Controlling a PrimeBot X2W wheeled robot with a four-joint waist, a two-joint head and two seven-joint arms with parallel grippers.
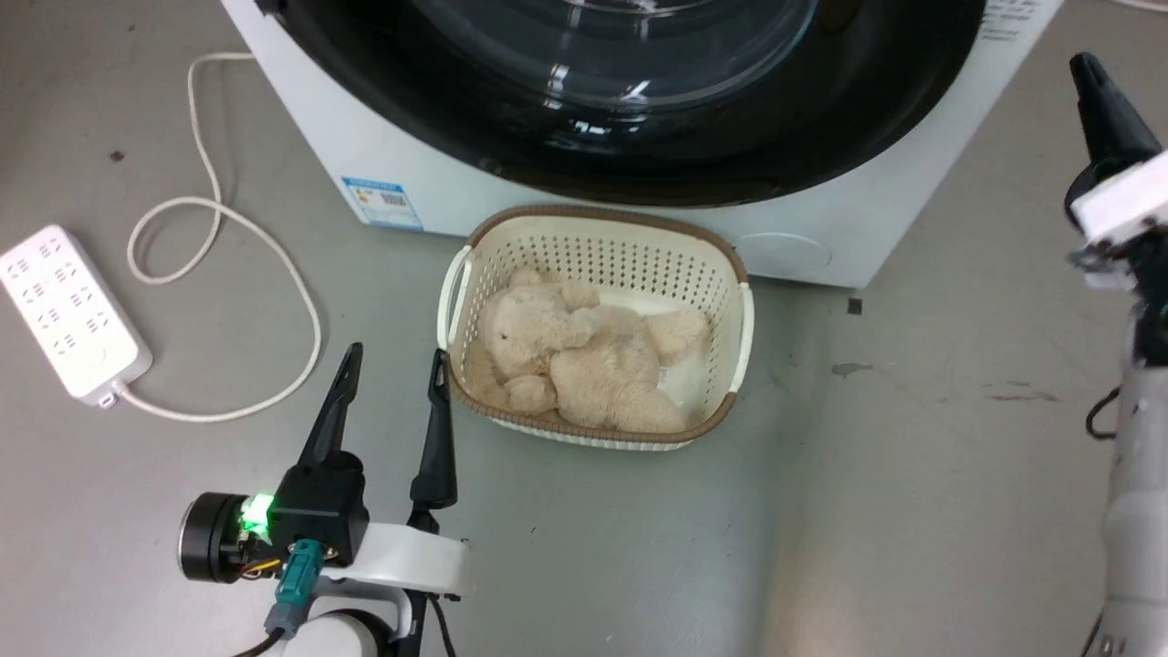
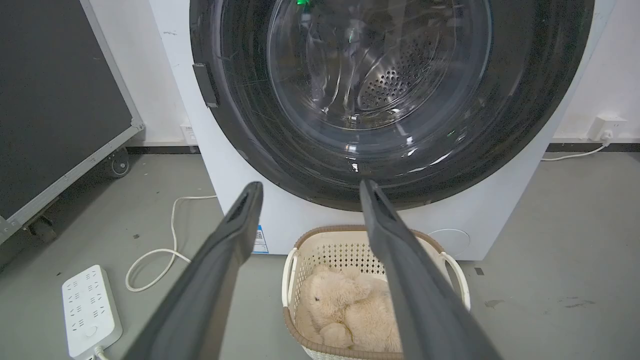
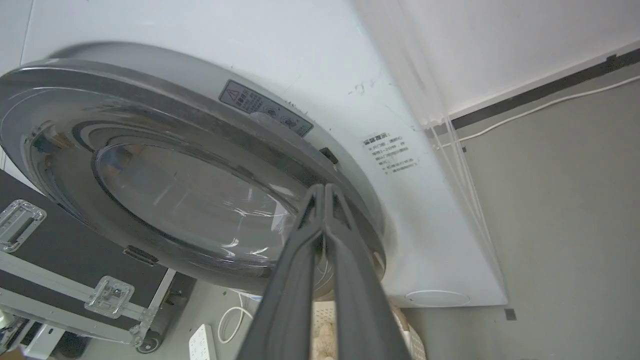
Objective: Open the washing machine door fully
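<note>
Two risks stood out to me at that moment. The washing machine door (image 2: 380,90) stood slightly ajar, as far as I could judge, its rim just off the front of the washing machine (image 1: 383,146), its glass bowl facing me. My right gripper (image 3: 324,187) had its fingers pressed together, empty, with the tips close to the door's outer rim on my right, near a small dark tab (image 3: 327,155). Whether they touched the rim I could not tell. My left gripper (image 1: 397,351) hung low with its fingers spread apart, holding nothing and pointing toward the door's lower edge.

First, the rim was glossy and curved, and closed tips give little purchase. If I hooked too shallow, I judged they would skate off the edge and leave the door only ajar. Pulling across the hinge's swing could strain the door or scrape the white panel.

Second, the basket (image 1: 602,214) sat on the floor just in front of the machine, below the door's lower edge, with a teddy bear (image 1: 584,356) in it. The door looked to hang above it, but an arm following the swing low could knock it. My left fingers were just beside the basket's corner. The power strip (image 1: 64,310) and its cable (image 1: 306,310) lay on the floor to my left, where my wheels could catch them if I moved that way.
</note>
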